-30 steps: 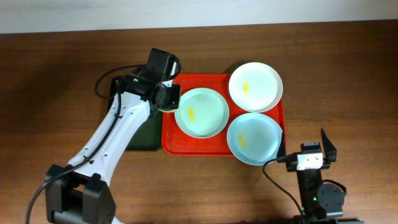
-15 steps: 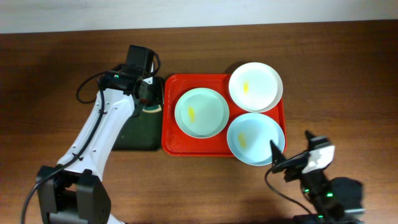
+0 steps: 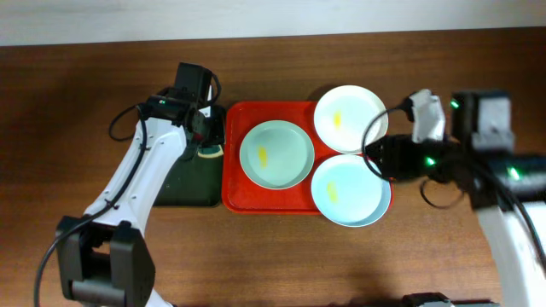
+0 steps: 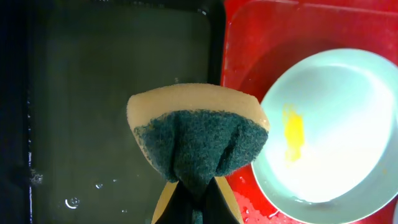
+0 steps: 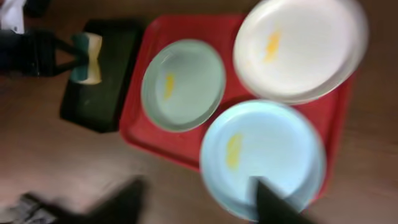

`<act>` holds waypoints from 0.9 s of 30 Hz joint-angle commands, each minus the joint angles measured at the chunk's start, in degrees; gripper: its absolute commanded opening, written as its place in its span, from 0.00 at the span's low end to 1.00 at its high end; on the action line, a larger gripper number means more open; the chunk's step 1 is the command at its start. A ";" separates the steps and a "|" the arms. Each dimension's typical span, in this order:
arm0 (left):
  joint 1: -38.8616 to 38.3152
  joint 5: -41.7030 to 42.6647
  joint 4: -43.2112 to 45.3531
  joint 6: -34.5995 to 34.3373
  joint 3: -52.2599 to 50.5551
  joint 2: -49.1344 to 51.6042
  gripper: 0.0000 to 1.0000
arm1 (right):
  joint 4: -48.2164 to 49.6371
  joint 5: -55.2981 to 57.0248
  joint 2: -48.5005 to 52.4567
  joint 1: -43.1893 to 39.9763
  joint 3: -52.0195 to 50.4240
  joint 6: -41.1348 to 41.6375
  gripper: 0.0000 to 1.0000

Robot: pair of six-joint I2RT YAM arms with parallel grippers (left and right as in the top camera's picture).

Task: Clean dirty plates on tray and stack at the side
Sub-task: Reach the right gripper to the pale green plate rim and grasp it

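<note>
Three plates lie on the red tray (image 3: pixel 235 194): a pale green plate (image 3: pixel 275 153) with a yellow smear at the left, a white plate (image 3: pixel 351 118) at the back right, and a pale blue plate (image 3: pixel 350 189) at the front right. My left gripper (image 4: pixel 199 190) is shut on a folded yellow-and-green sponge (image 4: pixel 198 140). It hangs over the dark green tray (image 4: pixel 112 81), just left of the green plate (image 4: pixel 329 137). My right gripper (image 3: pixel 375 158) hovers at the blue plate's right rim. In the blurred right wrist view its fingers stand wide apart around nothing, with the right gripper (image 5: pixel 199 205) over the blue plate's (image 5: pixel 264 158) near edge.
The dark green tray (image 3: pixel 188 183) lies against the red tray's left side and looks wet. Bare wooden table surrounds both trays. The right arm's cable loops (image 3: pixel 444 192) beside the red tray's right edge.
The right arm swung up from the near table edge to the blue plate's right rim. The left gripper carried the sponge left, off the green plate's edge and over the dark tray.
</note>
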 commanded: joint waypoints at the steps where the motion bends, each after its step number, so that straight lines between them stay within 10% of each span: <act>1: 0.20 0.44 -0.02 -0.28 0.98 1.75 0.00 | 0.57 0.00 7.98 2.73 1.07 5.70 0.13; 10: 0.13 0.46 0.22 -0.11 0.98 3.15 0.00 | 10.01 9.62 26.32 12.17 1.07 8.96 0.46; 27: -4.13 0.46 4.35 -0.13 0.98 3.34 0.00 | 24.96 16.22 39.15 16.63 0.96 9.16 0.34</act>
